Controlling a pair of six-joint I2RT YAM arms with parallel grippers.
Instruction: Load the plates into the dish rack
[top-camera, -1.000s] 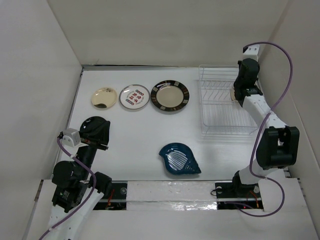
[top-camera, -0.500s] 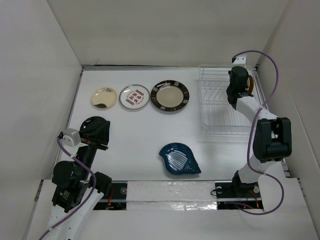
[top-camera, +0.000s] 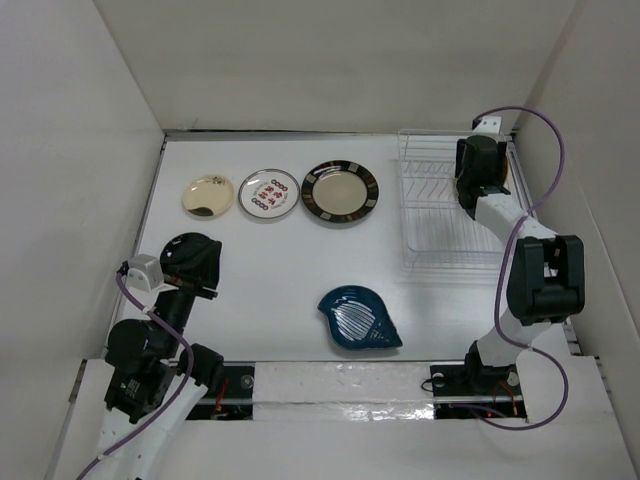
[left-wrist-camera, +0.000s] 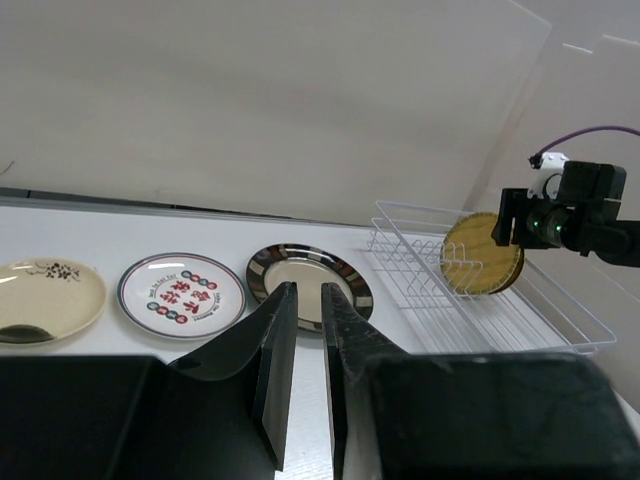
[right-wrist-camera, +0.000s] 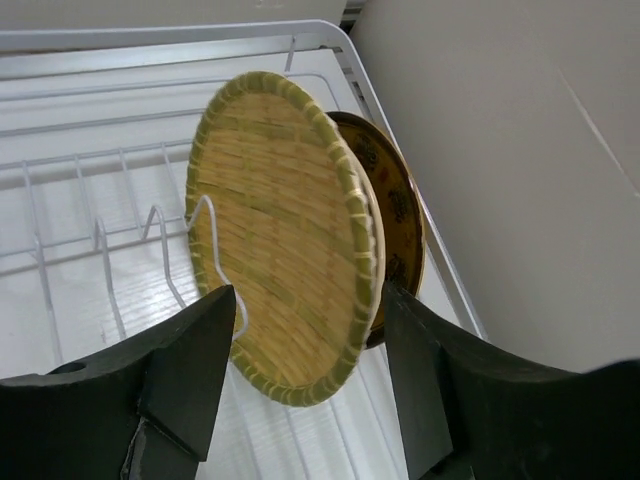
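Observation:
The woven yellow plate (right-wrist-camera: 285, 230) stands on edge in the dish rack (right-wrist-camera: 320, 28), leaning on a wire prong. The dark brown-yellow plate (right-wrist-camera: 395, 210) stands right behind it. My right gripper (right-wrist-camera: 308, 292) is open, one finger on each side of the woven plate's lower rim, apart from it. A cream plate (top-camera: 209, 195), a white plate with red marks (top-camera: 268, 193) and a black-rimmed cream plate (top-camera: 340, 191) lie in a row at the back. The blue leaf-shaped plate (top-camera: 358, 319) lies near the front. My left gripper (left-wrist-camera: 308, 288) is empty, its jaws a narrow slit apart.
The dish rack (top-camera: 445, 215) stands at the back right, close to the right wall. White walls close in the table on three sides. My left arm is held raised at the front left, pointing toward the row of plates.
My right arm carried the woven plate to the rack's far right end, stood it beside the dark plate, and its jaws have opened off it. The left arm has not moved.

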